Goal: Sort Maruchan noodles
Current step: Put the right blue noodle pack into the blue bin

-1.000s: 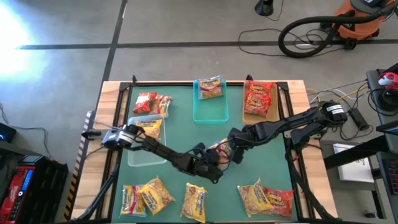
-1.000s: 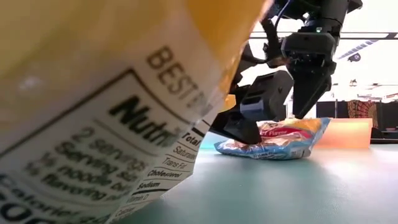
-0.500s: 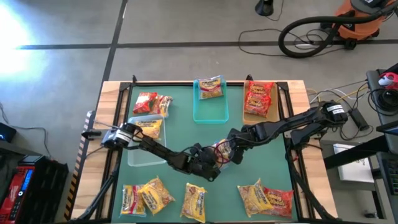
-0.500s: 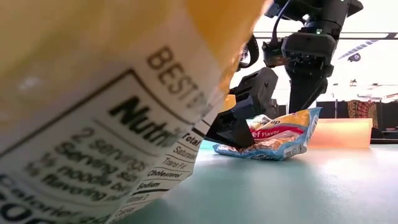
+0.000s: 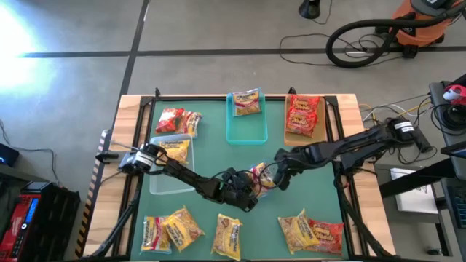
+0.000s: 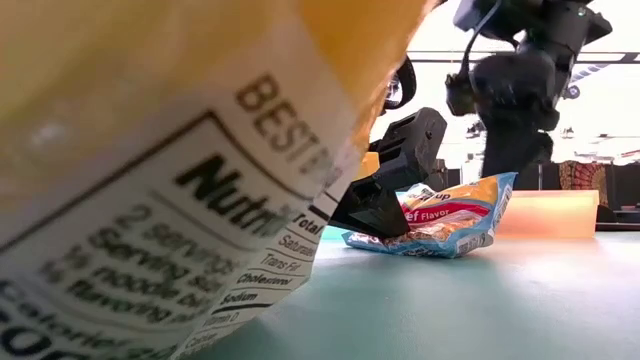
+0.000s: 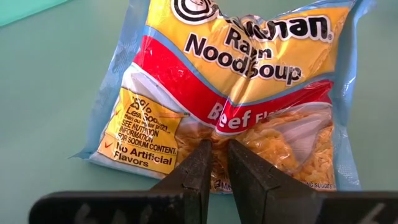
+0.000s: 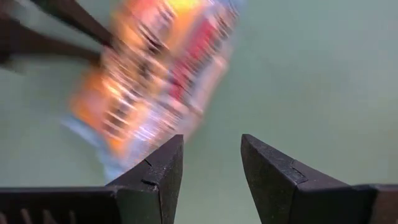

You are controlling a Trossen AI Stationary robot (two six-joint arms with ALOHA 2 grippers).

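Sorting ramen packets on a green worktop, seen from above, with my two dark arms meeting near its middle. Three trays sit along the far side: a clear tray on the left holding one yellow packet, a teal tray in the centre with one packet at its far end, and a tan tray on the right holding red packets. More loose packets lie along the near edge, and a red one and a yellow-and-red one lie just beyond the clear tray.

My left end effector is clenched on the near edge of a beef packet — yellow with a red band and clear blue borders — which lies at mid-worktop with one side lifted. My right end effector hangs just beside that same packet, fingers apart and grasping nothing.

I judge the step in hand is picking up this one packet. The next move calls for lifting it clear and carrying it to the tray of its own colour — which tray that is, I cannot tell for certain.
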